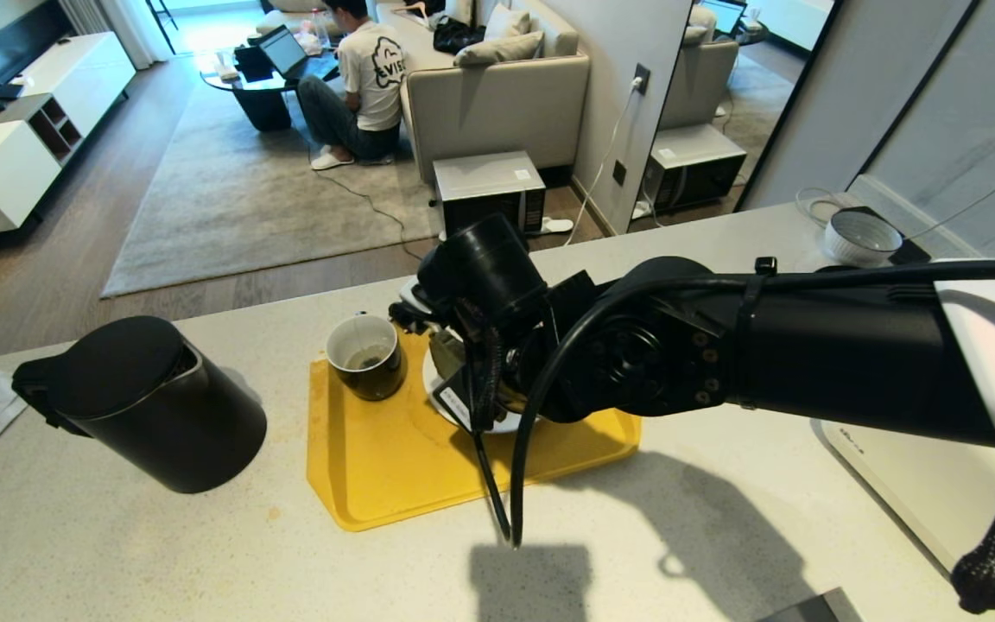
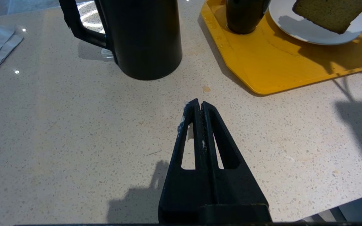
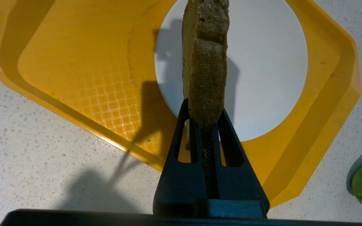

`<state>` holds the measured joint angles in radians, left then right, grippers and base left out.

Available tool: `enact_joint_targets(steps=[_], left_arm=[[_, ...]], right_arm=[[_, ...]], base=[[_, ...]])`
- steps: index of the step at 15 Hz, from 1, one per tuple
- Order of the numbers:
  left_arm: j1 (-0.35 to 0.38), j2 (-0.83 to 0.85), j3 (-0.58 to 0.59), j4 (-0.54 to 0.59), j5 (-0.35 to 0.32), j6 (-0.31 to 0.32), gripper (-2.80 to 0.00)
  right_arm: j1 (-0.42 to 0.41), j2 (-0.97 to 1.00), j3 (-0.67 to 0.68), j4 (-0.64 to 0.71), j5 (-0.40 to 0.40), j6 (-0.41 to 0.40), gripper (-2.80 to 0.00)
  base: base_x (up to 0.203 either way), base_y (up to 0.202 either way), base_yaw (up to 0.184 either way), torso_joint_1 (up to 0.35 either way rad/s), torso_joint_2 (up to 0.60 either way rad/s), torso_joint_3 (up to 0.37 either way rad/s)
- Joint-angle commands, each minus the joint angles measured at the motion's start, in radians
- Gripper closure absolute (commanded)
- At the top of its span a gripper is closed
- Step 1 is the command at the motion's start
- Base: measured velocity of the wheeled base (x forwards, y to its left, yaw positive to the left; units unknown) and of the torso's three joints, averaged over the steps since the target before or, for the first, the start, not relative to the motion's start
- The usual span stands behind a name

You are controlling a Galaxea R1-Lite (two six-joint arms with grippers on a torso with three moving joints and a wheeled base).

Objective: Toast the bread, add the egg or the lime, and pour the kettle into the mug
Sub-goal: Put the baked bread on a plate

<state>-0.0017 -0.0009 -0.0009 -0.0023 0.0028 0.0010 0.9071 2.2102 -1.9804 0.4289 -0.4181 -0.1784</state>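
Right wrist view: the right gripper (image 3: 204,124) pinches the bread (image 3: 204,62) edge-on above the white plate (image 3: 269,78) on the yellow tray (image 3: 74,78). The left gripper (image 2: 199,105), fingers pressed together, hovers near the kettle (image 2: 143,37).

Beyond the speckled counter (image 1: 722,536), a grey rug (image 1: 247,207), beige sofa (image 1: 497,95) and white cabinet (image 1: 5,164).
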Motion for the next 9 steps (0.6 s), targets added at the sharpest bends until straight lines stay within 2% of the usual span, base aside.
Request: enact_joint_targets(steps=[1, 9], left_arm=[[0.0, 0.001, -0.001, -0.001, 0.0, 0.0, 0.0], [0.0, 0.001, 0.0, -0.001, 0.0, 0.0, 0.0]], right_arm=[[-0.011, 0.023, -0.001, -0.005, -0.002, -0.013, 0.0], [-0.019, 0.014, -0.001, -0.006, 0.007, -0.024, 0.0]], base=[[0.0, 0.0, 0.0, 0.0, 0.0, 0.0], [0.0, 0.0, 0.0, 0.0, 0.0, 0.0]])
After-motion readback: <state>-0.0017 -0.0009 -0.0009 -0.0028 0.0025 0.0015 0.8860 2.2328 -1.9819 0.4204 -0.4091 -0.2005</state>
